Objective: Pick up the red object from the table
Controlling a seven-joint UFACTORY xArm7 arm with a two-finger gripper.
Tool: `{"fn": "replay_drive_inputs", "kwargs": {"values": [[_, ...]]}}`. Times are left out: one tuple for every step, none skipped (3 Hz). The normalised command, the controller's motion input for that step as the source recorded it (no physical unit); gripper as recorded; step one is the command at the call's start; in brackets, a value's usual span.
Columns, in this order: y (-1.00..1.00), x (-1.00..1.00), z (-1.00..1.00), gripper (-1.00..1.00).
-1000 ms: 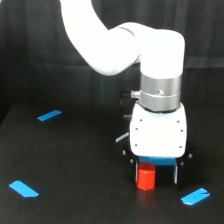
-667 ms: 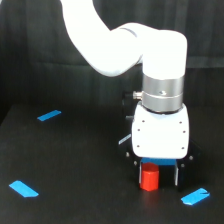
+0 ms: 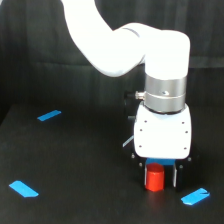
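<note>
1. From my station I see the red object point(image 3: 154, 179) low on the table point(image 3: 80, 165), toward the exterior view's right, directly under the white wrist housing point(image 3: 162, 135).
2. Room around the red object: a blue strip point(image 3: 195, 197) lies near it toward the exterior view's right and slightly closer to the camera, apart from it. Toward the exterior view's left of the red object there is a broad stretch of bare black surface before another blue strip point(image 3: 23, 188) near the table's front-left area, and a third blue strip point(image 3: 49, 115) lies farther back on that side. The table's back edge meets a dark curtain well behind the red object.
3. Against the picture from a second ago, the red object has slid a little toward the exterior view's right; the arm looks a touch lower, and the strips have not shifted.
4. The gripper point(image 3: 159, 177) stands with its dark fingers point(image 3: 175, 176) straddling the red object, one on each side. The pads do not grip it yet, since a gap shows between it and the finger on the exterior view's right.
</note>
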Motion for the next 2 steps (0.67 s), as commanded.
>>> {"fn": "replay_drive_inputs", "kwargs": {"values": [[0.05,-0.09,0.37,-0.95],[-0.17,0.17,0.13,-0.95]]}}
